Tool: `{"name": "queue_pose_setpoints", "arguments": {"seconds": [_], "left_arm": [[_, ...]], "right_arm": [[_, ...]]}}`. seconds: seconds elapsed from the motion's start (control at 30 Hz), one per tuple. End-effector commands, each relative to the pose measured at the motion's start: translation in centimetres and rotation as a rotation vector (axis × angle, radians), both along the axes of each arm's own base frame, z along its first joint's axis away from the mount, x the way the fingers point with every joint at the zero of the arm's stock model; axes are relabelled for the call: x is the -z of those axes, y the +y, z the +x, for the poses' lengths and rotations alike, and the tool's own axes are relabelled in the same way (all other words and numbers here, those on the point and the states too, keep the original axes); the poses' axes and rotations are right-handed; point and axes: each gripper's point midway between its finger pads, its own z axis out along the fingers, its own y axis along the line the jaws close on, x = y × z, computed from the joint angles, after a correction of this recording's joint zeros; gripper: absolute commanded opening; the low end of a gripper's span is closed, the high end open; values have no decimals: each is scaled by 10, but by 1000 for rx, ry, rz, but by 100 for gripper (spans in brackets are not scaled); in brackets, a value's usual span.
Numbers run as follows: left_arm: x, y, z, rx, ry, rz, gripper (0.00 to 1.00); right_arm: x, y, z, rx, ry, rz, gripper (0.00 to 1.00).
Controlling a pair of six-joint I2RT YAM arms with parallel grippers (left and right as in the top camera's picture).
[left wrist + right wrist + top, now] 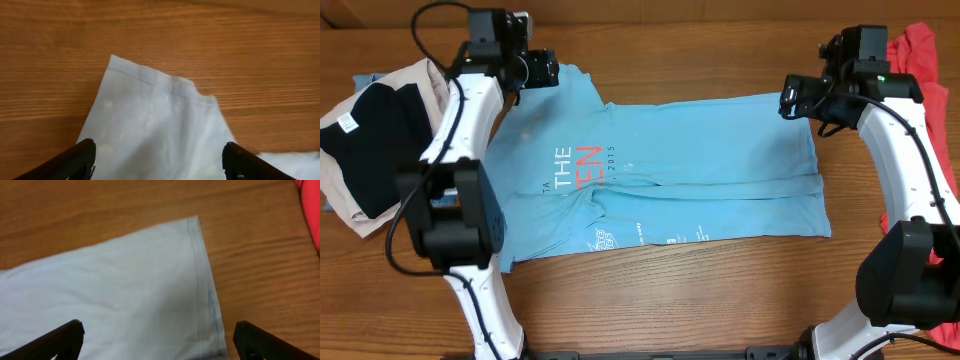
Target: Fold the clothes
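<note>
Wood of the table (670, 290) shows in a broad strip along the near edge of the light blue T-shirt (720, 160) and in a narrower strip past its far edge. The shirt is spread out in the middle, with its hem to the right. A pile of black and beige garments (370, 140) lies just beside its left side, and a red cloth (920, 50) lies at the far right. The left gripper (542, 70) hangs over the far sleeve corner with its jaws wide apart, holding nothing. The right gripper (792, 98) hangs over the far hem corner, also wide open and empty.
</note>
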Motion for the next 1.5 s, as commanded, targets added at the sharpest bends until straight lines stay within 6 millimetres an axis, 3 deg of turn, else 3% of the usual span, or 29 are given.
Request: {"name": "queue_pose_setpoints", "arguments": {"seconds": [0.0,0.3,0.47,0.63,0.67,0.7,0.73,0.87,0.93,1.03,1.13,1.27,1.33,1.47], "left_arm": [[17,15,12,-8,-4,-3,83],[66,52,10,-75,65,12,82],[77,55,8,-76,86,12,80],[91,52,3,-69,122,10,70],[97,52,0,-65,140,13,67],[105,52,-5,-57,168,16,55],[110,52,-8,-55,184,16,49],[116,48,-17,-48,225,1,24],[114,43,-21,-34,239,-23,11],[108,38,-26,-30,265,-57,4],[92,38,-30,-45,285,-67,4],[56,38,-30,-56,269,-68,4],[35,39,-31,-73,253,-71,4],[12,43,-33,-93,226,-50,4]], "right_arm": [[0,-2,1,1,12,-7,100],[5,-1,-10,2,64,-2,100],[6,-1,-13,2,74,-2,100],[7,-1,-15,2,82,-1,100],[7,-1,-15,2,82,-1,100],[7,-1,-15,2,84,-1,100],[7,-1,-15,2,86,-1,100],[7,-1,-16,1,87,-1,100],[7,-1,-14,2,79,-1,100],[5,-1,-10,1,63,-3,100],[6,-3,-6,4,48,-4,100],[9,-4,5,4,21,-6,100],[14,-4,13,4,5,-8,100],[32,-6,34,-7,-27,-16,100]]}}
